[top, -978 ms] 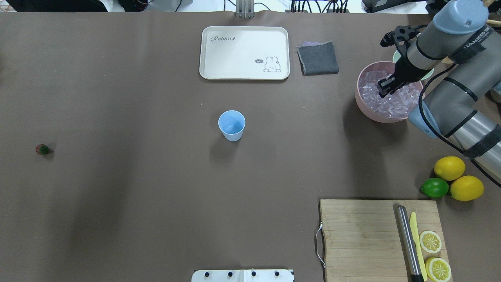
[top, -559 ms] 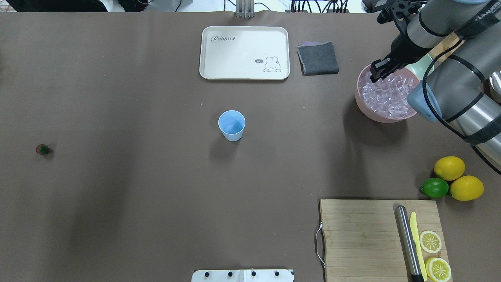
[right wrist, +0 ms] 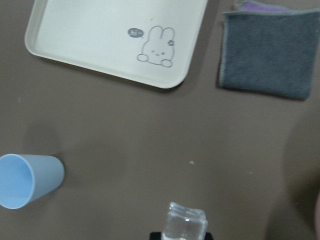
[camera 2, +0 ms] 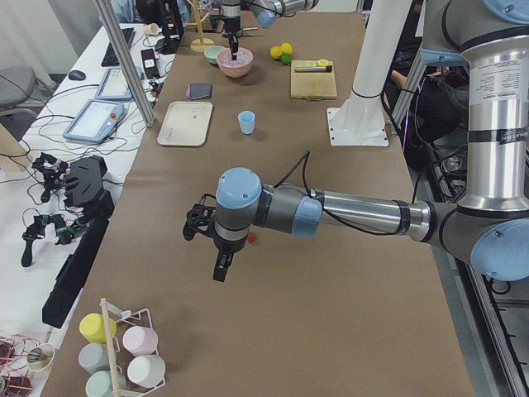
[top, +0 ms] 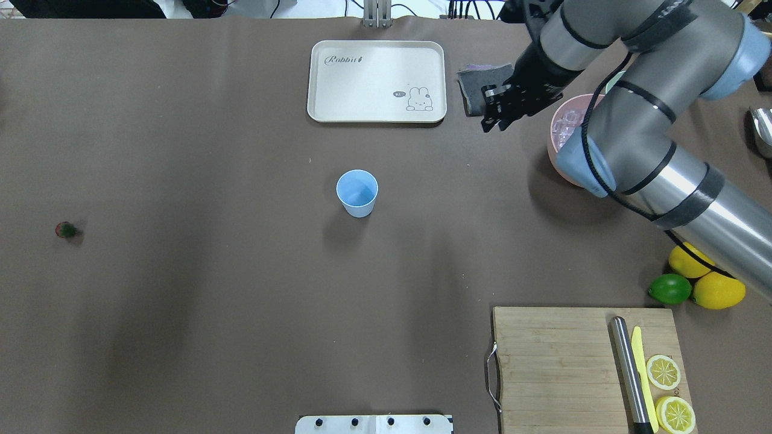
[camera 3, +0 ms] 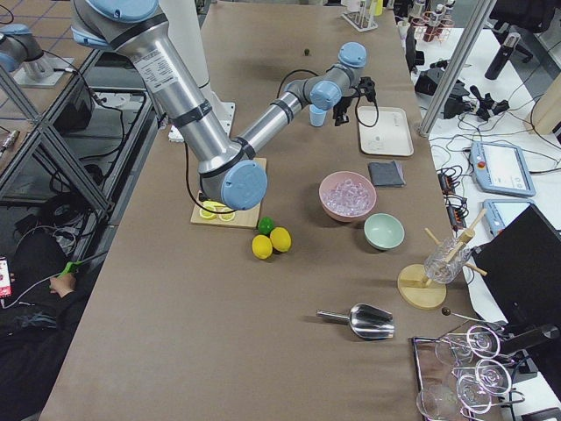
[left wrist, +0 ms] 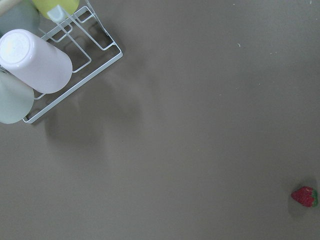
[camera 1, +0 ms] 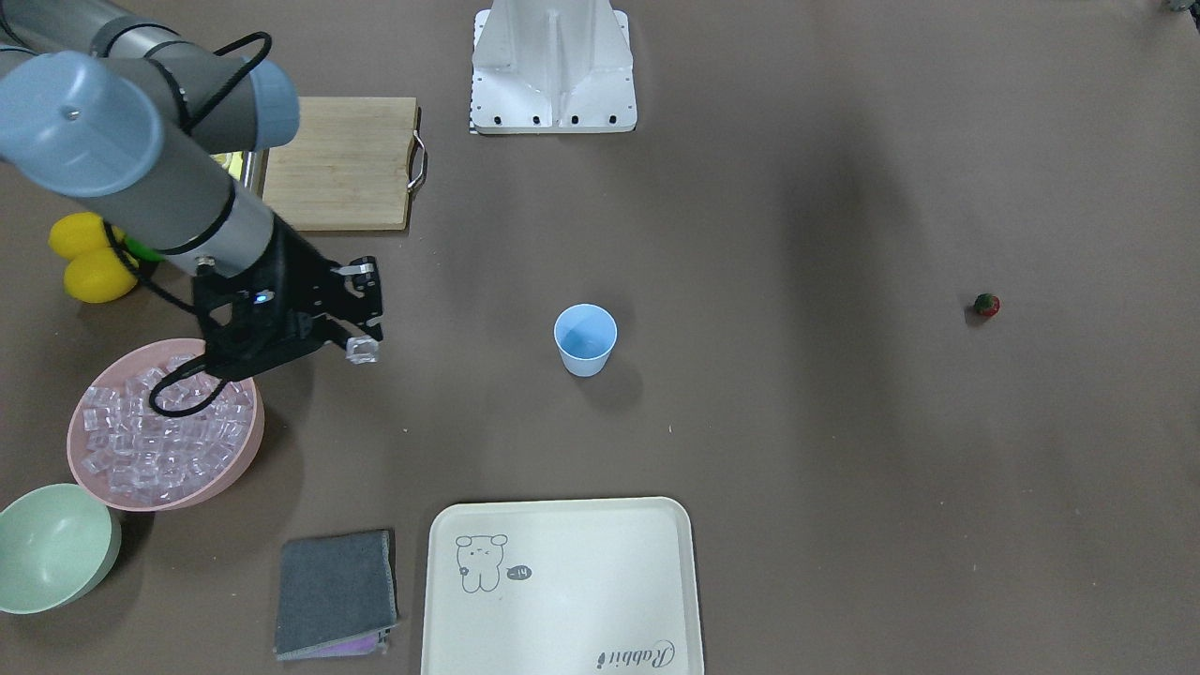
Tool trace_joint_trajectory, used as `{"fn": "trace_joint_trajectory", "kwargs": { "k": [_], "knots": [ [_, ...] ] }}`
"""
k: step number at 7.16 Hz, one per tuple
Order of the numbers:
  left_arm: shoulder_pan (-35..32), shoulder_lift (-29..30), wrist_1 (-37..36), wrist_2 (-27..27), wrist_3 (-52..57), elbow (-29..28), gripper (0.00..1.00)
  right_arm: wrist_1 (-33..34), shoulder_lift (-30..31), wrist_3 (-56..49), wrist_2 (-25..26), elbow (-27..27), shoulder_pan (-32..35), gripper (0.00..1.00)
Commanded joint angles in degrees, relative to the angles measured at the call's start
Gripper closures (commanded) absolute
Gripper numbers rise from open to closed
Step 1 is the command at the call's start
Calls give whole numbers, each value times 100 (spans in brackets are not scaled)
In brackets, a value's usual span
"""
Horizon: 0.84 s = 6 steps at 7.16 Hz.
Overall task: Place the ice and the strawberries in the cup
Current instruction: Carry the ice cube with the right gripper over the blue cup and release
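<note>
The light-blue cup [top: 357, 193] stands upright mid-table, also in the front view [camera 1: 585, 339] and the right wrist view [right wrist: 27, 180]. My right gripper [camera 1: 362, 350] is shut on one clear ice cube [right wrist: 185, 227], held above the table between the pink bowl [camera 1: 246, 457] of ice [camera 1: 150, 436] and the cup. It also shows in the overhead view [top: 490, 123]. The strawberry [top: 65, 229] lies alone at far left, and in the left wrist view [left wrist: 305, 196]. My left gripper [camera 2: 219, 269] hovers near the strawberry [camera 2: 250, 239]; it is empty, but I cannot tell whether it is open or closed.
A cream tray [top: 377, 81] and a grey cloth [camera 1: 336, 592] lie beyond the cup. A cutting board [top: 555, 361] with a knife and lemon slices, two lemons [top: 718, 289] and a lime [top: 669, 289] are at right. A pale-green bowl [camera 1: 52, 546] sits by the pink bowl. A cup rack [left wrist: 35, 60] is at far left.
My right gripper has risen out of the pink bowl and moved left over the table, toward the cup's side, carrying an ice cube. Cup and strawberry have not moved.
</note>
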State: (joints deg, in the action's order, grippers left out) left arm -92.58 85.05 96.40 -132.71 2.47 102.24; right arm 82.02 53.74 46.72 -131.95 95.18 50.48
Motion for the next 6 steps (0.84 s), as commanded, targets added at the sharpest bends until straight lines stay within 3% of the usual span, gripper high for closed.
{"fn": "trace_joint_trajectory", "kwargs": {
  "k": [1,4,6],
  "knots": [
    [12,29,-7,0,-1,-20,2,-878,-283,1457,649,-192,-860,100],
    [74,46,2,9,8,-64,2,-898,-959,2462,1600,-717,-1636,100],
    [91,46,2,9,8,-108,2,-977,-1067,2535,1752,-983,-1717,100]
  ]
}}
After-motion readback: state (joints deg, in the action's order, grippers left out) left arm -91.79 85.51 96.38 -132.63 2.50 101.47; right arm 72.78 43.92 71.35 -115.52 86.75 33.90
